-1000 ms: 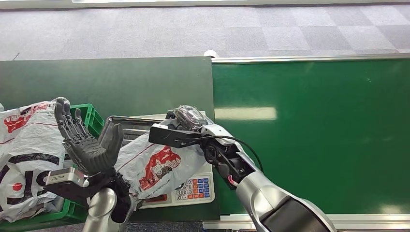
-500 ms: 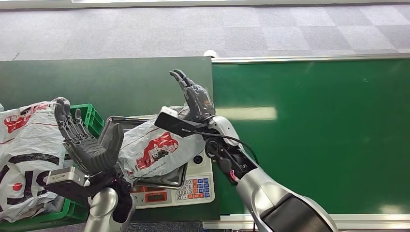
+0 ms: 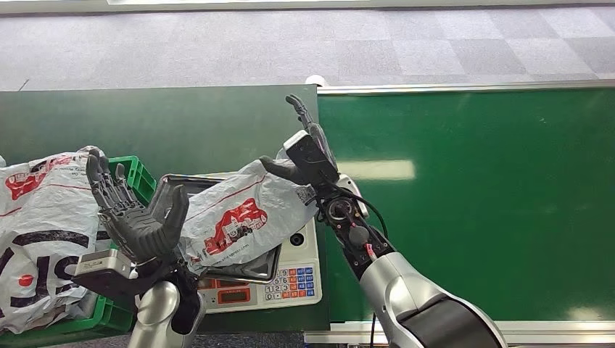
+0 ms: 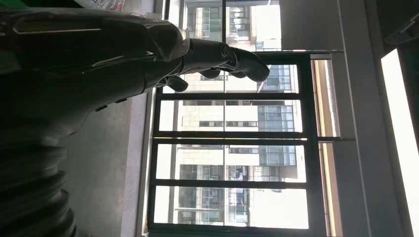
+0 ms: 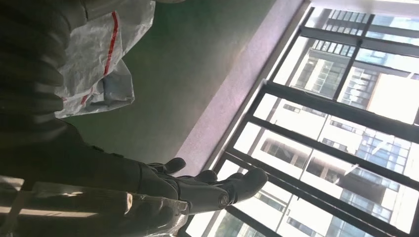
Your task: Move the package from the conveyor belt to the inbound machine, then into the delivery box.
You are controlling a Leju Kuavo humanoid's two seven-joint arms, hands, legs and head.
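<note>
Now, from left to right.
Delivery box (image 3: pixel 142 176): green, at lower left of the frame, mostly hidden under white bags.
Left hand (image 3: pixel 138 217): raised palm-up beside the box, fingers spread, holding nothing; probably waiting to take the package.
Package (image 3: pixel 236 217): white bag with red print, lay on the tray of the inbound machine (image 3: pixel 290 279), at centre, likely for weighing.
Right hand (image 3: pixel 308 152): lifted at the package's right edge, fingers apart and empty; whether the thumb touched the bag, I cannot tell.
Conveyor belt (image 3: pixel 471 196): bright green, at right.
</note>
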